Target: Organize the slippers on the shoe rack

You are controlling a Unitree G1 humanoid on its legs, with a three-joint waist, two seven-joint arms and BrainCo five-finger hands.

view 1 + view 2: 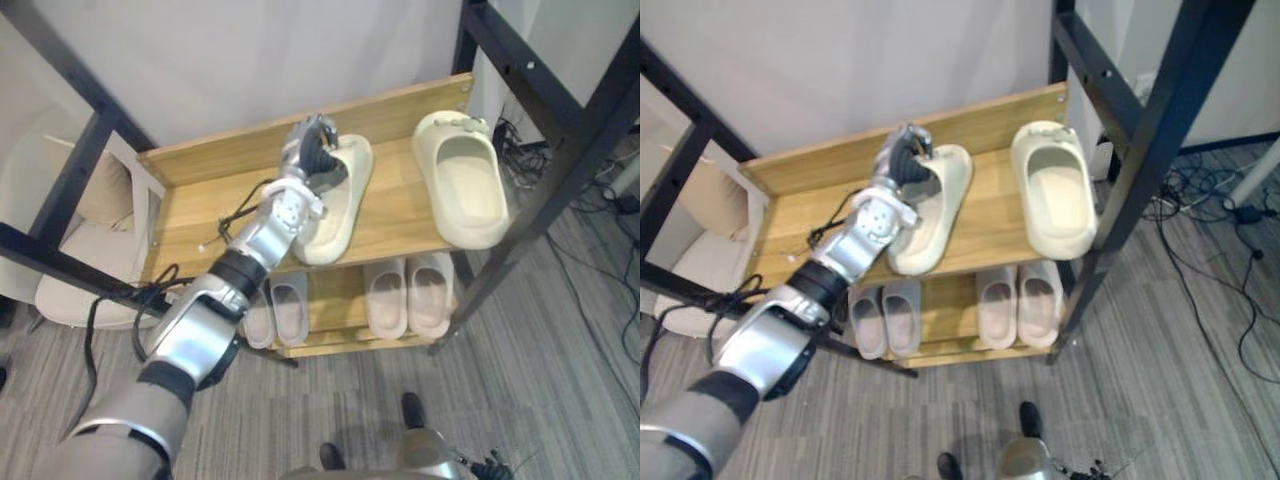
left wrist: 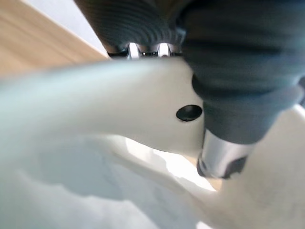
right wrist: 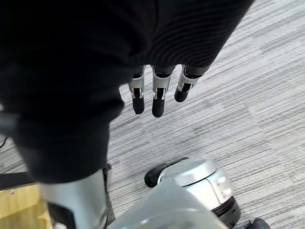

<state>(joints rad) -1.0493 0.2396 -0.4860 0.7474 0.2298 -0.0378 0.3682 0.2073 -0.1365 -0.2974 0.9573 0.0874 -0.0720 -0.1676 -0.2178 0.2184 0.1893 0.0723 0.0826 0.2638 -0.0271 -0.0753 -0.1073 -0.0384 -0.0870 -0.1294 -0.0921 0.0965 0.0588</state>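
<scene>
Two cream slippers lie on the top shelf of the wooden shoe rack (image 1: 200,215). My left hand (image 1: 312,150) is opening around the upper strap of the left cream slipper (image 1: 330,220), which lies slanted on the shelf; in the left wrist view the fingers and thumb (image 2: 224,157) are around the pale strap (image 2: 143,105). The right cream slipper (image 1: 465,180) rests apart at the shelf's right end. My right hand (image 3: 155,93) hangs over the floor with relaxed fingers, holding nothing.
Two pairs of pale slippers (image 1: 405,295) (image 1: 275,310) sit on the lower shelf. Black frame bars (image 1: 545,190) cross in front of the rack's right side, and another (image 1: 70,180) on the left. A beige chair (image 1: 90,250) stands left of the rack.
</scene>
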